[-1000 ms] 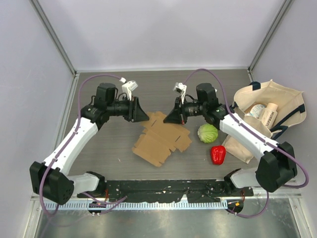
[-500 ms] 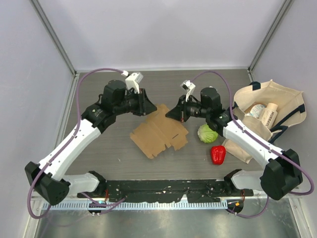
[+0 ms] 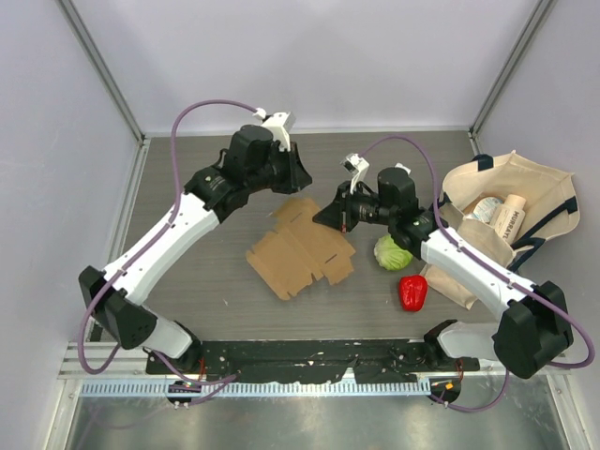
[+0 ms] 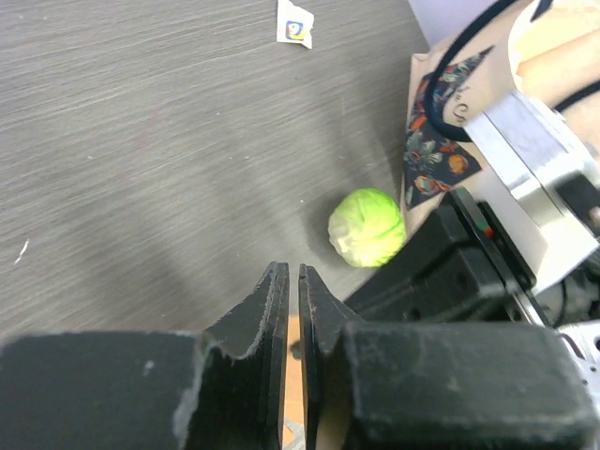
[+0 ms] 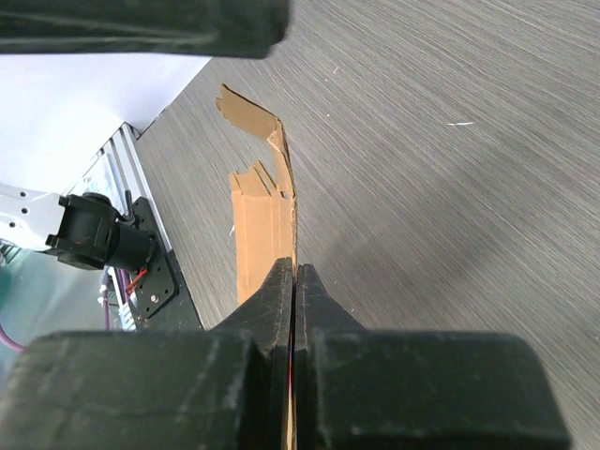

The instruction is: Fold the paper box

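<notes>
The paper box (image 3: 300, 251) is a flat brown sheet with flaps, tilted up off the table at its far right side. My right gripper (image 3: 330, 217) is shut on that raised edge. In the right wrist view the paper box (image 5: 262, 234) runs edge-on out from between the closed fingertips of the right gripper (image 5: 295, 272). My left gripper (image 3: 302, 181) hangs at the sheet's far edge. In the left wrist view the left gripper (image 4: 292, 274) has its jaws a narrow slit apart. A strip of brown cardboard (image 4: 292, 375) shows in the slit; whether it is pinched is hidden.
A green cabbage (image 3: 393, 251) and a red pepper (image 3: 412, 292) lie right of the sheet. A cream tote bag (image 3: 506, 220) holding packages lies at the far right. A small white sticker (image 4: 294, 22) is on the table. Walls close in the back and sides.
The left arm has swung away from me and to the right, to the sheet's far edge, and its jaws have narrowed. The right gripper has barely moved.
</notes>
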